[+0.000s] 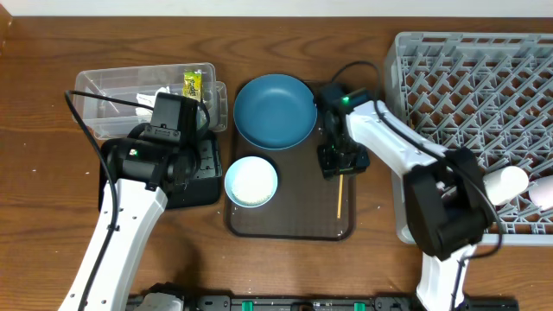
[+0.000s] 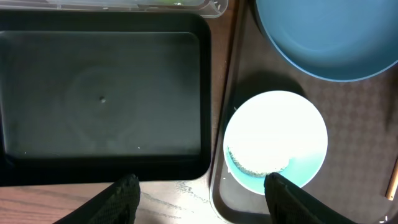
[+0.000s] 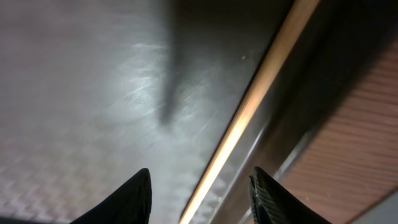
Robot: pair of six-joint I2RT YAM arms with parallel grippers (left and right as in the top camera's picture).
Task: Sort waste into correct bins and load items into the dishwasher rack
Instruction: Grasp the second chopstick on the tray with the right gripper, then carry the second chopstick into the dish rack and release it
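Observation:
My left gripper (image 2: 202,194) is open and empty, over the near edge of the black tray (image 2: 99,99) and next to the small white bowl (image 2: 275,140), which holds rice grains (image 2: 258,167). My right gripper (image 3: 202,199) is open and low over the brown tray, with a wooden chopstick (image 3: 249,118) lying between its fingers. It also shows in the overhead view (image 1: 339,164), above the chopstick (image 1: 340,197). The blue dish (image 1: 275,110) lies beside the bowl (image 1: 251,181). The clear tub (image 1: 112,99) holds the yellow-green wrapper (image 1: 192,84) and white tissue. A pale cup (image 1: 505,181) and a pink cup (image 1: 544,192) lie in the grey rack (image 1: 484,78).
The brown serving tray (image 1: 294,220) carries the dish, the bowl and the chopstick. The black tray (image 1: 203,177) sits just left of it, partly under my left arm. The rack fills the right side, close to the serving tray's right rim.

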